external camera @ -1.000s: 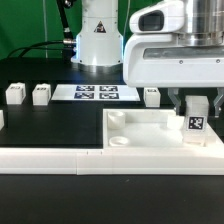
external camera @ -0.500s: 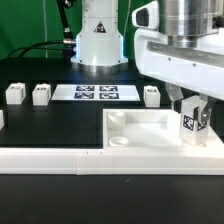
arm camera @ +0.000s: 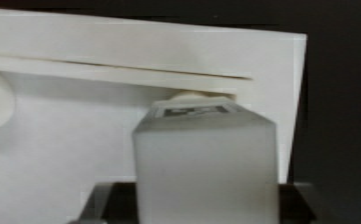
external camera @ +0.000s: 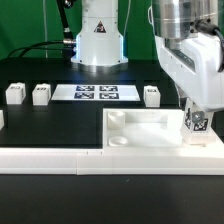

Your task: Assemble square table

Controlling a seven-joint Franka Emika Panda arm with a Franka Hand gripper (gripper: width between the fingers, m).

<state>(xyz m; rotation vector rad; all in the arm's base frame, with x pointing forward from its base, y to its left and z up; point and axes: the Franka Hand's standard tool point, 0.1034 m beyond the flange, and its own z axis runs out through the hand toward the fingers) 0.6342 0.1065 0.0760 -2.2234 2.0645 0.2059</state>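
Observation:
The white square table top [external camera: 150, 130] lies at the exterior view's right, rim up, with a round socket [external camera: 118, 142] at its near left corner. My gripper [external camera: 197, 117] hangs over the top's right corner, shut on a white block leg [external camera: 197, 124] whose tag faces the camera, slightly tilted. In the wrist view the leg [arm camera: 203, 150] fills the gap between my dark fingers [arm camera: 113, 205], its end against a corner fitting [arm camera: 198, 97] of the top [arm camera: 141, 60]. Three more legs [external camera: 14, 94] [external camera: 41, 94] [external camera: 151, 95] lie behind the top.
The marker board [external camera: 97, 93] lies flat between the loose legs. A long white low rail [external camera: 60, 160] runs along the front, against the top's near side. The arm's white base [external camera: 98, 40] stands at the back.
My wrist has turned over the top's right corner, taking the held leg round with it. The leg stays at the same corner, now slightly tilted. Nothing else moved.

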